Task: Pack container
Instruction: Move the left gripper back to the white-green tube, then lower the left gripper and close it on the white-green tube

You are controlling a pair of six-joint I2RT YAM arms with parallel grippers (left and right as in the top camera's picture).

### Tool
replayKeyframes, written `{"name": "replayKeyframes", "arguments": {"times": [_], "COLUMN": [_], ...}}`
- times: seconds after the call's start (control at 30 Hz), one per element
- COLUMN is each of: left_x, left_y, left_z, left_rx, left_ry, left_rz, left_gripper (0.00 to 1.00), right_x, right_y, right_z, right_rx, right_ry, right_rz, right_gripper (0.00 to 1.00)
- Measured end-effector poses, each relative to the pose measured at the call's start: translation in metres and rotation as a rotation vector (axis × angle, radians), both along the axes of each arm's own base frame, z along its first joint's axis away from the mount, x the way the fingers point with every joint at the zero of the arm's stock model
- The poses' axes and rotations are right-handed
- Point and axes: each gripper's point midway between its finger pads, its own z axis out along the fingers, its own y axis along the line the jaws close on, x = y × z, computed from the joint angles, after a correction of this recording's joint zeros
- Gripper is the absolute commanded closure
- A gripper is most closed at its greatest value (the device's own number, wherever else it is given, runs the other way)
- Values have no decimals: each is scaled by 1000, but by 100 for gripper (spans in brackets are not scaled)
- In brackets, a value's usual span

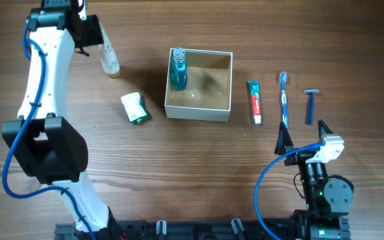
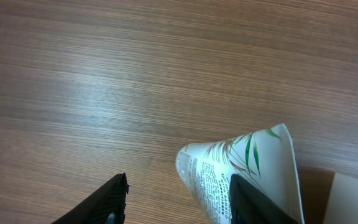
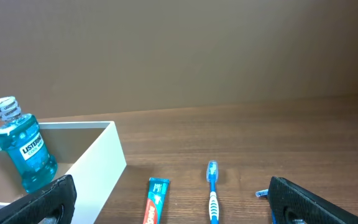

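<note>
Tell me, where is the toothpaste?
In the overhead view, the toothpaste lies flat on the robot's right side. It is between the container and the toothbrush, touching neither.

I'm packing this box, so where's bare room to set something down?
Inside the box, the floor right of the mouthwash bottle is bare. The table strip from the box to the near edge is open too. Right of it is crowded: toothpaste, toothbrush, razor.

LISTERINE on blue mouthwash bottle
</note>
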Motion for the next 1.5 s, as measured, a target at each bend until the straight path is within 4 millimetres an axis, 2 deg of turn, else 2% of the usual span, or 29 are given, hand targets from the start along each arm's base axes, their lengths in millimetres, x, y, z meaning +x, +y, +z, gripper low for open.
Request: {"name": "replayKeyframes", "arguments": {"times": [0.23,0.47,0.57,0.67,0.77,0.9,1.0,1.1,1.17,1.23,1.33,1.5], "left_x": [-1,-5,-9,-19,-31,-40,-38,-36,-35,-35,-35,-33], "left_y": [10,37,46,49,42,22,-3,-28,-42,-55,-62,-58], "left_z": [0,3,15,40,66,81,81,81,82,82,82,75], "left_rx": [25,36,50,60,58,42,22,-3,-21,-32,-51,-96], "left_ry": [2,-1,-21,-60,-95,-109,-110,-116,-125,-126,-128,-120], "left_rz": [24,81,102,112,108,78,42,12,1,-11,0,83], "left_gripper": [47,47,47,47,48,48,48,55,55,50,49,49], "right_x": [0,0,0,0,0,0,0,0,0,0,0,0], "right_y": [0,0,0,0,0,0,0,0,0,0,0,0], "right_z": [0,0,0,0,0,0,0,0,0,0,0,0], "right_rx": [0,0,0,0,0,0,0,0,0,0,0,0], "right_ry": [0,0,0,0,0,0,0,0,0,0,0,0], "right_rz": [0,0,0,0,0,0,0,0,0,0,0,0], "right_gripper": [0,0,0,0,0,0,0,0,0,0,0,0]}}
